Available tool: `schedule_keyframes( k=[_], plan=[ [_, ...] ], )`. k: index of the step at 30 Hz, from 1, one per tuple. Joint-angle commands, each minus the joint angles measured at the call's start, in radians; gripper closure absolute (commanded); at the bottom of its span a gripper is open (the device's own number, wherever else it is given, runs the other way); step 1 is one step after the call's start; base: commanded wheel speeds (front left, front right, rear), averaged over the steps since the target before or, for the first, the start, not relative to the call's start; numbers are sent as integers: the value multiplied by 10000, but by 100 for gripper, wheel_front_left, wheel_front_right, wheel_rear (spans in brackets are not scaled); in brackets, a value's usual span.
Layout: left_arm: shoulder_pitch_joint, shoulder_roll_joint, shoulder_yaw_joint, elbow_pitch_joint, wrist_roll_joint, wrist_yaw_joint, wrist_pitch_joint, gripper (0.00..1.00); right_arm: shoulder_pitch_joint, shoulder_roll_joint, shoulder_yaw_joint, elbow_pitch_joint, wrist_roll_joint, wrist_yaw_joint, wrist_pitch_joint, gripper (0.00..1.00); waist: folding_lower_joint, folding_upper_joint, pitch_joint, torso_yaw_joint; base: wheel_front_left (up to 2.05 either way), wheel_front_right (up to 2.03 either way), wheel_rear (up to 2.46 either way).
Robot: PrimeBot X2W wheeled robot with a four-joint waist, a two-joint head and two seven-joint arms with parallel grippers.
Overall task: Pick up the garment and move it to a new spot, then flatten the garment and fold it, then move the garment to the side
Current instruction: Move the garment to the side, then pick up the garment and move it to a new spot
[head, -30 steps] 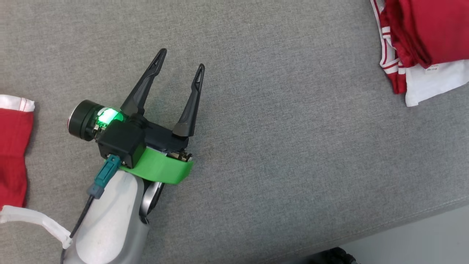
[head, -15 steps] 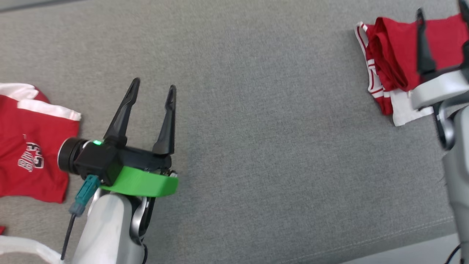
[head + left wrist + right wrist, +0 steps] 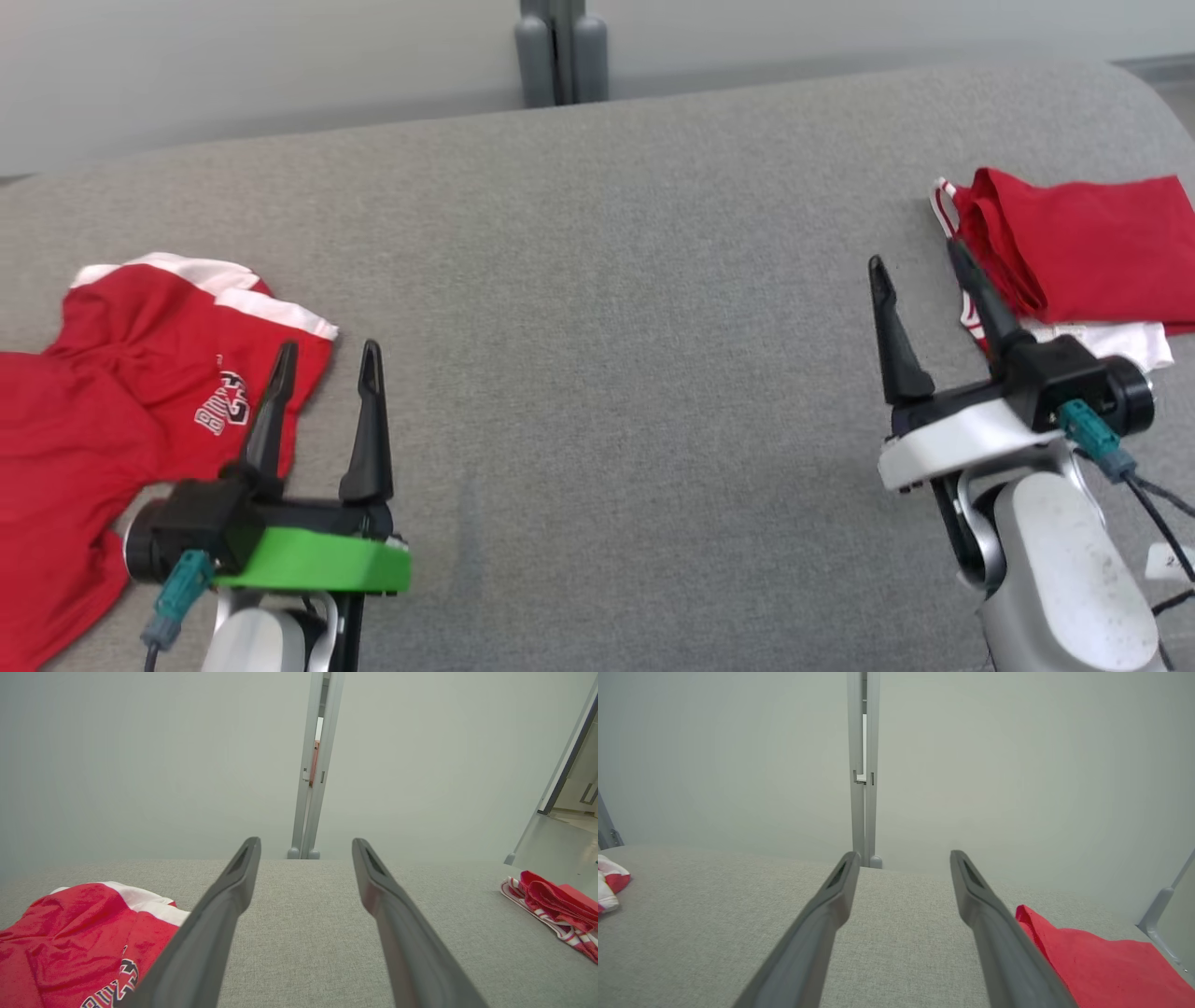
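On grey cushion [image 3: 616,308]: crumpled red garment [image 3: 121,392] at left end, folded red-and-white pile [image 3: 1092,233] at right end.
Left gripper [image 3: 329,347] is positioned at the garment's right edge, fingers spread apart, nothing held; contact with the cloth cannot be told. Right gripper [image 3: 914,254] is positioned beside the pile, fingers likewise apart and empty, one finger overlapping the pile's edge in head view. Grippers are set well apart.

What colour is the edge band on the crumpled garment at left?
White edge band on the red garment; clearest in the head view.
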Motion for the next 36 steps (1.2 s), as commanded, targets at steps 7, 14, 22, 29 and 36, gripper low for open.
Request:
schedule_keyframes(
  k=[7,14,22,29,36],
  plan=[
    [902,1,-10,73,-202,173,-2,0,1191,376,-510,-707,242,-14,-28,0,0,0,-901,505,0,0,0],
    [1167,3,-250,56,-278,256,-2,0,1985,427,-480,-944,561,-12,-28,0,0,0,-993,537,0,0,0],
    [1202,3,-309,29,-366,316,-2,0,2099,427,-286,-963,498,-12,-28,0,0,0,-996,474,0,0,0],
    [1144,2,-337,41,-369,317,-2,0,2031,429,-323,-988,542,-12,-28,0,0,0,-1005,472,0,0,0],
    [1139,2,-361,128,-374,302,-2,0,2050,428,-324,-933,615,-12,-28,0,0,0,-1042,503,0,0,0]
  ],
)
